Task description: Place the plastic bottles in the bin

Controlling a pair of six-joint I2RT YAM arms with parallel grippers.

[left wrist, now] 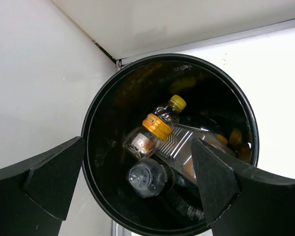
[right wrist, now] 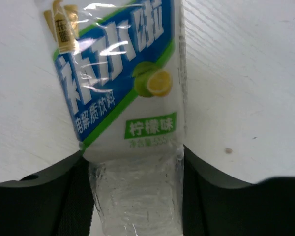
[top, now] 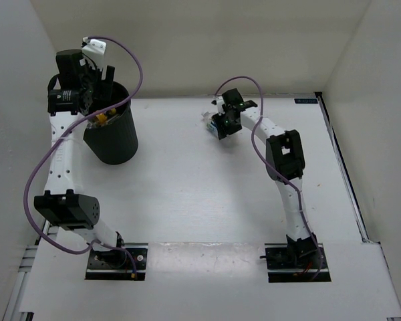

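The black bin (top: 113,144) stands at the far left of the table. My left gripper (top: 100,87) hangs over its mouth, open and empty. In the left wrist view (left wrist: 137,147) I look down past the rim (left wrist: 103,103) at several clear plastic bottles inside: one with an orange neck band (left wrist: 157,127) and a yellow cap (left wrist: 177,102), one end-on and dark (left wrist: 146,177). My right gripper (top: 222,124) at the far middle is shut on a clear bottle with a blue-white label (right wrist: 123,73), at or just above the table; the bottle also shows in the top view (top: 210,122).
White walls enclose the table on the left, back and right. The bin stands close to the left wall and back corner. A metal strip (top: 341,167) runs along the table's right edge. The arm bases (top: 117,257) sit at the near edge.
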